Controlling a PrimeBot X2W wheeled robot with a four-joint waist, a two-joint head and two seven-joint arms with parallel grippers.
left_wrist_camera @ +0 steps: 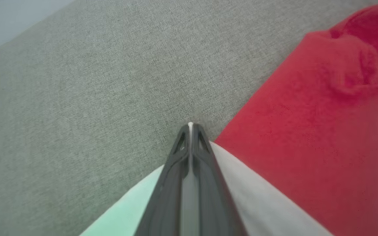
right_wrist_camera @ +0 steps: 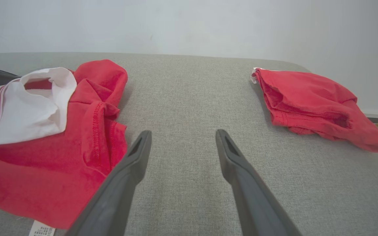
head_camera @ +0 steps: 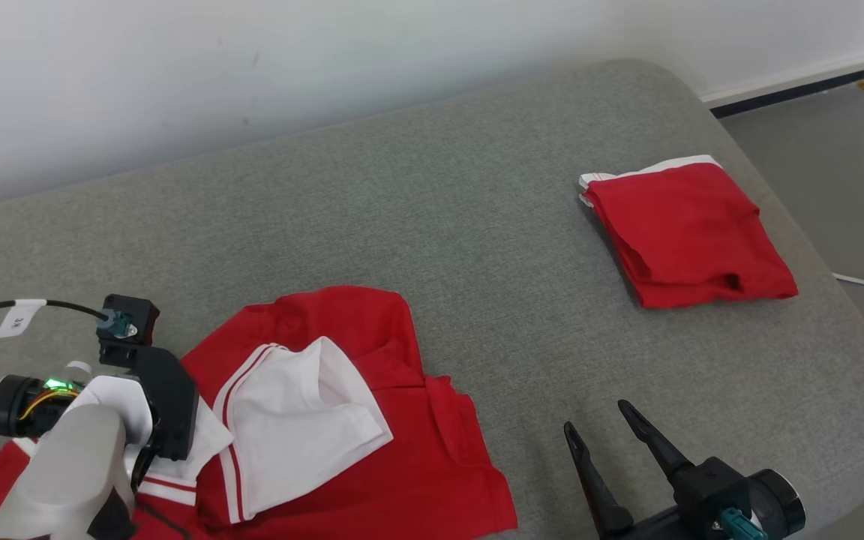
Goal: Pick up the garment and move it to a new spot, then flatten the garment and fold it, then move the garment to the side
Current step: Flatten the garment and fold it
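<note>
We log: left end effector (left_wrist_camera: 190, 126) closed on the red-and-white shirt (head_camera: 372, 330), white edge; right end effector (head_camera: 595, 415) wide open, empty, over grey cushion (head_camera: 477, 187).

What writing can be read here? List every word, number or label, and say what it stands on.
White tag on the black cable: dark characters, too blurred to read.
Care label at the edge of the crumpled garment: fine print, too small to read.
Nothing else carries text.
</note>
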